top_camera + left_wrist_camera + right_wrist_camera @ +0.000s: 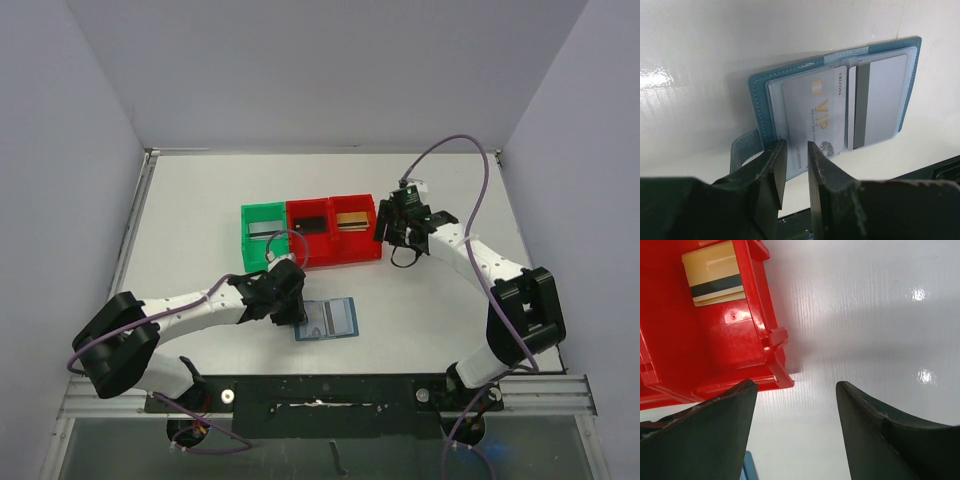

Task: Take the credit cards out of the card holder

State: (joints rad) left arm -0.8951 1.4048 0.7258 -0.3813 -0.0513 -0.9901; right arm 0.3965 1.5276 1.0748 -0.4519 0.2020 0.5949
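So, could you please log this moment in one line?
left tool: nearly closed at VIP card edge, grip unclear | card holder: open, flat | right tool: open beside red bin

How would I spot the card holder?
On the white table, look in front of the row of green and red plastic bins, toward the near edge. The small bifold card holder lies open there: flat and blue, not a walled box.

The near edge of the VIP card [815, 112] is hidden behind the left fingers [771, 172], perhaps pinched.
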